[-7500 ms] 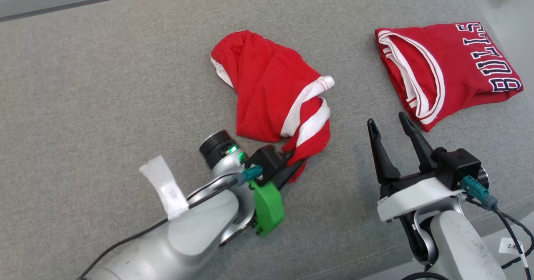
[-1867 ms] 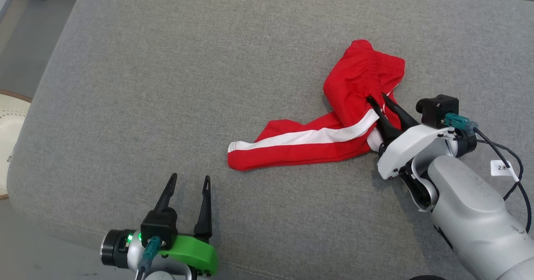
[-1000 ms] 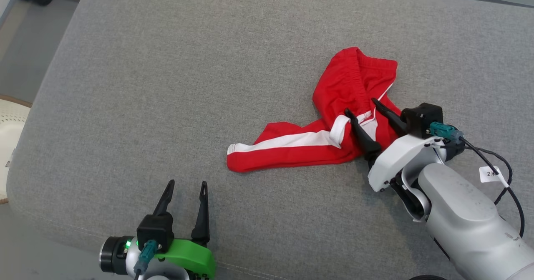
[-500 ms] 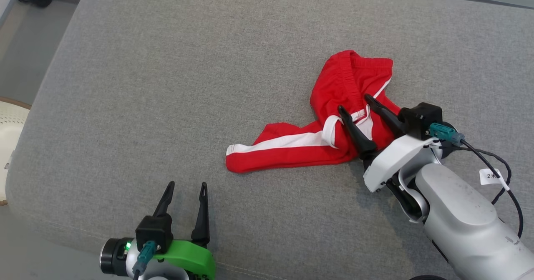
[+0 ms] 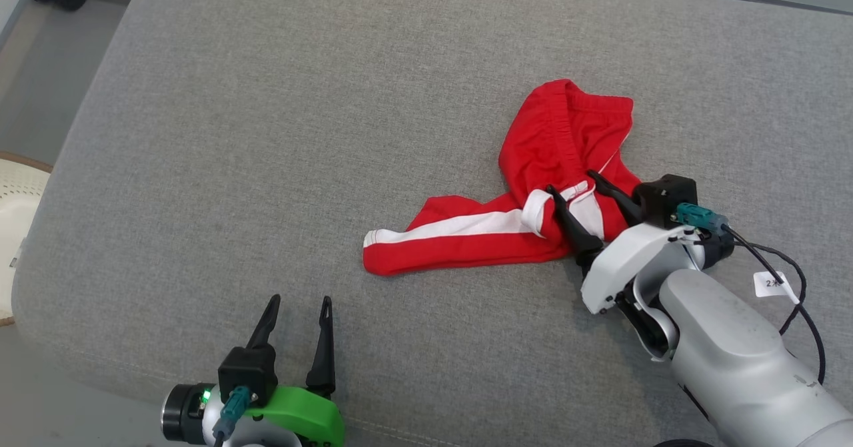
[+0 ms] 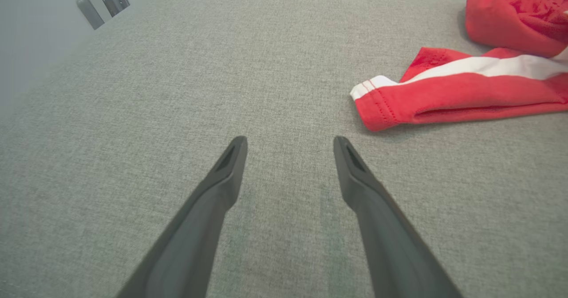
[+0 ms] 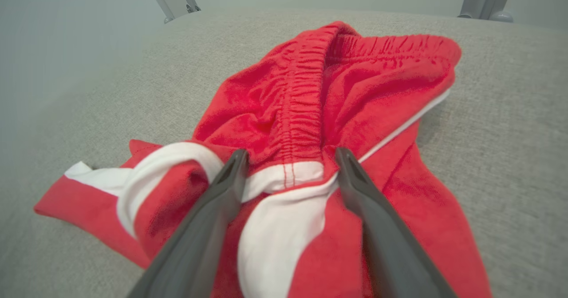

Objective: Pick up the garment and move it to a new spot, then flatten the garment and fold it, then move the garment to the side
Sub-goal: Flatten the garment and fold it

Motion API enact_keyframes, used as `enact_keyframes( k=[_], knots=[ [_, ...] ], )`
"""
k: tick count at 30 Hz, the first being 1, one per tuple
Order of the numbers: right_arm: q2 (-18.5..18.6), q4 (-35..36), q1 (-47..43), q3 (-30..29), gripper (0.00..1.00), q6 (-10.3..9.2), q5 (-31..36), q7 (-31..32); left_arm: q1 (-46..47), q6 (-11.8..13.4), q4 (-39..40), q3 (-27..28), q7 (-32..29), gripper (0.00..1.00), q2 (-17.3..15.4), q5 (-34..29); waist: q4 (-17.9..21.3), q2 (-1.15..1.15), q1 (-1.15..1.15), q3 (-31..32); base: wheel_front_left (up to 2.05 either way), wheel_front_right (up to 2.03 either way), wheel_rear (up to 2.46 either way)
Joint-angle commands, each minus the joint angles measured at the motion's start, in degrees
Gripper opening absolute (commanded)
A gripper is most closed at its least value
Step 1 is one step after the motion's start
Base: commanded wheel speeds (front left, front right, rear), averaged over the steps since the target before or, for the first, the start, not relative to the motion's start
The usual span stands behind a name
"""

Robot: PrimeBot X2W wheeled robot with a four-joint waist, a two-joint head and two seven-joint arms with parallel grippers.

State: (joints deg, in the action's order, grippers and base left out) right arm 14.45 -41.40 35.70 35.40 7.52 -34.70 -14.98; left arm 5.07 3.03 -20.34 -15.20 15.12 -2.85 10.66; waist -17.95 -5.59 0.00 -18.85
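Lying crumpled on the grey woven-fabric worktop [image 5: 266,134], the red cloth shorts with white side stripes [image 5: 566,134] sit right of centre in the head view. The gathered elastic waistband is heaped toward the far side. 1 leg stretches flat toward the robot's left, ending in a white-edged hem.

The right end effector [image 5: 571,181] reaches in from the lower right, its 2 long dark fingers spread apart over the middle of the shorts, where the striped leg meets the bunched part. From the right wrist view the right end effector [image 7: 290,151] straddles a twisted loop of white trim just below the waistband of the shorts [image 7: 310,98] – nothing is clamped between the fingers. Their tips seem to touch the cloth, though the angle leaves that unclear.

The left end effector [image 5: 300,299] hovers near the worktop's front edge at the lower left, well apart from the shorts, fingers also spread and holding nothing. A bright green plastic bracket [image 5: 303,417] sits on its wrist. In the left wrist view the left end effector [image 6: 289,139] points across bare grey fabric [image 6: 177,67], with the hem end of the shorts [image 6: 443,98] off to the upper right.

A small white paper tag [image 5: 771,283] hangs on the black cable beside the right forearm – its print is too small to read.
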Motion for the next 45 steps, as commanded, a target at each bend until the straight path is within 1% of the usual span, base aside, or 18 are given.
enact_keyframes(
  k=[1,2,3,4,5,6,7,16,24,29,31,33,37,38,39,40,42,45],
  knots=[
    [-0.42,-0.24,0.59,0.41,1.0,-0.07,-0.3,-0.08,-0.39,0.11,0.09,-0.1,0.0,1.0,-0.1,0.46,-0.04,0.01,0.0,0.01,0.0,0.0,0.0],
    [-0.55,0.09,0.94,0.78,0.91,-0.07,-0.42,-0.08,-0.35,0.15,0.13,-0.11,0.0,1.0,-0.1,0.42,-0.06,0.01,0.0,0.05,0.0,0.0,0.0],
    [-0.53,0.65,1.29,0.8,0.6,-0.07,-0.44,-0.08,-0.33,0.18,0.17,-0.15,0.0,1.0,-0.1,0.44,-0.08,0.01,0.0,0.12,0.0,0.0,0.0],
    [-0.41,0.99,1.37,0.82,0.42,-0.07,-0.47,-0.08,-0.33,0.21,0.19,-0.16,-0.01,1.0,-0.1,0.46,-0.11,0.01,0.0,0.2,0.0,0.0,0.0],
    [-0.4,1.5,1.48,0.72,0.25,-0.07,-0.51,-0.08,-0.36,0.24,0.17,-0.17,-0.01,1.0,-0.1,0.53,-0.11,0.01,0.0,0.33,0.0,0.0,0.0],
    [-0.31,2.16,1.67,0.5,0.14,-0.07,-0.26,-0.08,-0.43,0.27,0.13,-0.15,-0.01,1.0,-0.1,0.56,-0.11,0.01,0.0,0.49,0.0,0.0,0.0],
    [-0.23,2.58,1.66,0.42,0.0,-0.07,-0.09,-0.08,-0.51,0.28,0.05,-0.17,-0.01,1.0,-0.1,0.56,-0.11,0.01,0.0,0.66,0.0,0.0,0.0],
    [0.24,4.36,2.19,-0.13,0.0,-0.07,-0.21,-0.08,-1.98,-0.4,-1.14,0.66,-0.01,1.0,-0.1,0.78,0.3,0.01,0.0,3.8,0.0,0.0,0.0],
    [-0.8,8.93,4.47,-5.5,0.0,-0.07,1.88,-0.08,-3.4,-1.07,-1.76,1.58,-0.01,1.0,-0.11,0.13,0.85,0.01,0.0,7.06,0.0,0.0,0.0],
    [-3.58,12.3,6.34,-10.73,0.0,-0.07,2.82,-0.08,-3.75,-1.64,-2.2,1.79,-0.01,1.0,-0.11,-0.21,0.64,0.01,0.0,7.9,0.0,0.0,0.0],
    [-4.32,12.03,5.41,-12.17,0.0,-0.07,2.66,-0.08,-4.32,-1.78,-2.42,1.85,-0.01,1.0,-0.11,-0.23,0.59,0.01,0.0,8.36,0.0,0.0,0.0],
    [-4.13,10.73,3.38,-12.21,0.0,-0.07,4.01,-0.08,-4.89,-1.97,-2.63,2.03,-0.01,1.0,-0.11,-0.46,0.69,0.01,0.0,8.71,0.0,0.0,0.0],
    [-2.03,7.19,-2.14,-12.7,0.0,-0.07,6.47,-0.09,-5.53,-2.29,-2.7,2.54,-0.01,1.0,-0.11,-0.71,1.82,0.01,0.0,9.03,0.0,0.0,0.0],
    [-1.34,6.41,-3.63,-13.23,0.05,-0.07,7.32,-0.09,-5.73,-2.4,-2.64,2.62,-0.01,1.0,-0.1,-0.8,2.26,0.01,0.0,9.09,0.0,0.0,0.0],
    [-1.1,5.61,-5.37,-14.58,0.54,-0.07,7.54,-0.09,-5.85,-2.5,-2.6,2.66,-0.01,1.0,-0.11,-0.92,2.75,0.01,0.0,9.13,0.0,0.0,0.0],
    [-0.9,5.44,-6.93,-15.9,1.0,-0.08,7.82,-0.09,-5.81,-2.52,-2.55,2.62,-0.01,1.0,-0.09,-0.99,3.29,0.01,0.0,9.16,0.0,0.0,0.0],
    [0.04,6.36,-9.64,-18.79,1.0,-0.05,9.3,-0.08,-5.55,-2.64,-2.3,2.62,-0.01,1.0,-0.12,-1.28,4.48,0.01,0.0,9.26,0.0,0.0,0.0],
    [-0.09,9.44,-13.91,-23.79,1.0,-0.05,10.9,-0.09,-5.22,-2.84,-1.79,2.85,-0.01,1.0,-0.12,-1.49,6.62,0.01,0.0,9.8,0.0,0.0,0.0]
  ],
)
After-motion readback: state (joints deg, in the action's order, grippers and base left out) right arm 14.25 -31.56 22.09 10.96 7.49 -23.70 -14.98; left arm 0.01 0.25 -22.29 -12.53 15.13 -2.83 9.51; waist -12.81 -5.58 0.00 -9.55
